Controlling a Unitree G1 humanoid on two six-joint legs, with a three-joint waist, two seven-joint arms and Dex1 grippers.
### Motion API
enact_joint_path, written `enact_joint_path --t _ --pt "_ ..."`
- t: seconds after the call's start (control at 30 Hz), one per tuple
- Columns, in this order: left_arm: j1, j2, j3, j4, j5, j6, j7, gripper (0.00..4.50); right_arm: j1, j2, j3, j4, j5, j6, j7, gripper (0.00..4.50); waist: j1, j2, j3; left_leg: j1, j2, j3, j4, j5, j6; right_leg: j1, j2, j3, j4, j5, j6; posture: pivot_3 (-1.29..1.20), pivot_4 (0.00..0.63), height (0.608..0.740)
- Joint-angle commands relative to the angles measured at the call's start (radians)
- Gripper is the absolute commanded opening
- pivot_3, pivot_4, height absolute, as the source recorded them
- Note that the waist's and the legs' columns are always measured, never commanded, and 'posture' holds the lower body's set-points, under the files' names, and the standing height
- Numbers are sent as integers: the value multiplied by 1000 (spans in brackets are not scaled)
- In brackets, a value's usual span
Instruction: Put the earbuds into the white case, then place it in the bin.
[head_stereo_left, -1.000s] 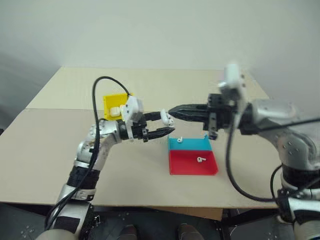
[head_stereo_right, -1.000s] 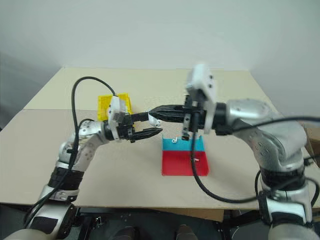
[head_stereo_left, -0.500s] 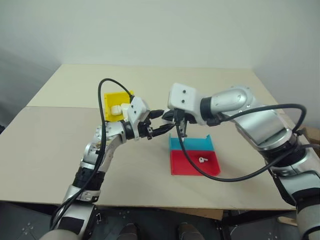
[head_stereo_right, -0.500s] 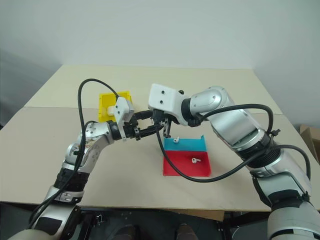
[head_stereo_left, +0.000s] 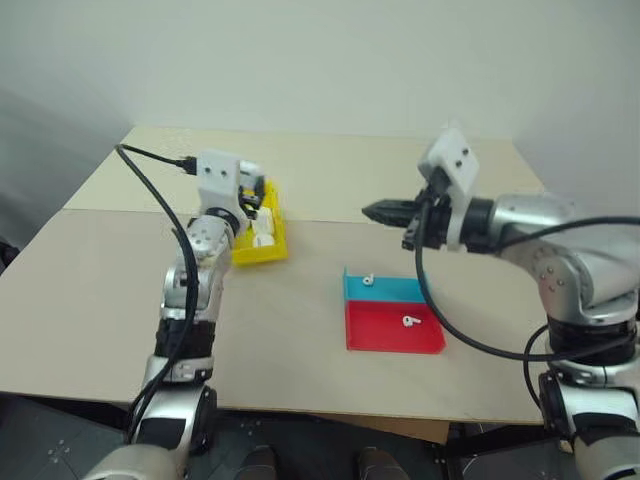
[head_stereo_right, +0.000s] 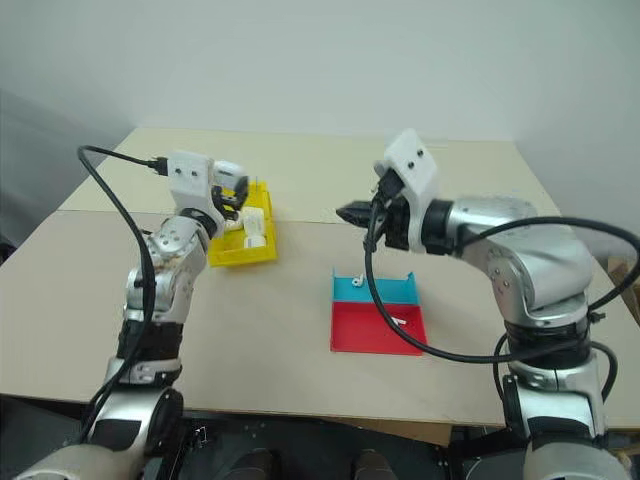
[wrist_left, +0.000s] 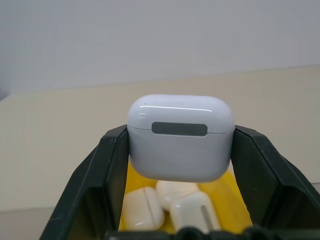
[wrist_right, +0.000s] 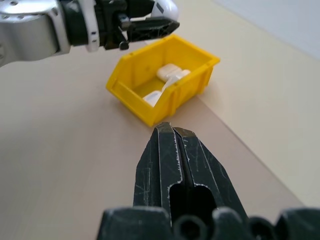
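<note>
Having parted from their meeting at frame centre, the two arms are now separating: the left hand (wrist_left: 180, 150), pinching the closed white case (wrist_left: 180, 137), is hovering over the yellow bin (head_stereo_left: 262, 245) at upper left, which already holds other cases, while the right hand (head_stereo_left: 385, 211), pressed together and empty, is withdrawing. Two earbuds (head_stereo_left: 369, 281) are lying on the red and blue tray (head_stereo_left: 393, 327) on the counter (head_stereo_left: 300, 320); release into the bin appears imminent.

Bin (head_stereo_left: 262, 240) on table (head_stereo_left: 90, 300), left of centre. Tray (head_stereo_left: 393, 325) on table, right of bin and nearer robot, well apart from it. Two earbuds (head_stereo_left: 369, 281) in tray, one in far compartment, one in near. Several cases (wrist_right: 170, 72) inside bin. Left gripper (wrist_left: 180, 150) above bin, white case (wrist_left: 180, 137) between its fingers. Right gripper (head_stereo_left: 378, 211) above table, behind tray, right of bin.
</note>
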Motion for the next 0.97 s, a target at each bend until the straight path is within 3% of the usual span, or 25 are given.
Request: enact_joint_path --t 0.03,0.1,0.13,0.23,0.27,0.4,0.57,0.7,0.8,0.9,0.97 --pt "-102 -22 21 175 12 -17 69 2765 -14 -2 -39 -69 31 27 -39 14 0 0 0 0 0 0 0 0 0 0 0 0 0 0 0 0 150 740" --pt "-138 -25 17 259 8 -57 56 2765 -10 -1 -41 -82 41 34 -54 14 0 0 0 -1 0 0 0 0 0 0 0 0 -1 0 0 0 150 740" --pt "-151 -27 20 288 2 -71 52 3507 -8 -2 -41 -86 46 36 -59 0 0 0 0 -1 0 0 0 0 0 0 0 0 -1 0 0 0 150 740" --pt "-173 -25 8 359 19 -123 65 4419 9 -8 -47 -106 61 37 -73 0 -1 0 0 -2 0 0 -1 0 0 -1 0 0 -1 0 0 0 150 740" --pt "-168 -16 2 351 22 -139 51 4490 24 -14 -52 -113 65 32 -74 0 -1 0 0 -2 0 0 -1 0 0 -1 0 0 -1 0 0 0 150 740" --pt "-77 43 4 154 -12 -195 -69 4490 101 -31 -88 -133 75 -2 -77 0 -5 0 0 -2 0 0 -1 0 -1 -1 0 0 -1 0 0 0 150 740" --pt "123 210 37 -223 -198 -161 -415 4490 280 -48 -158 -180 68 -164 -33 0 -8 0 0 -2 0 0 -3 1 -2 -2 0 0 0 0 0 0 150 740" --pt "370 406 124 -480 -400 -143 -735 4490 518 -73 -218 -204 28 -353 48 0 -8 1 -1 -1 1 0 -3 2 -3 0 0 0 -1 0 0 0 150 740" --pt "534 490 191 -625 -545 -60 -840 4490 625 -86 -266 -210 49 -440 109 0 -7 1 -1 1 1 1 -2 2 -3 1 0 0 0 0 0 0 150 740" --pt "677 549 242 -756 -650 6 -904 4490 674 -123 -281 -227 55 -483 160 0 -8 0 0 12 2 1 -2 2 -4 12 0 0 -1 0 0 0 150 740" --pt "748 581 264 -828 -669 26 -913 4490 696 -153 -279 -243 37 -523 189 0 -10 0 0 17 4 3 -3 2 -4 18 1 0 -5 -5 5 0 150 740"
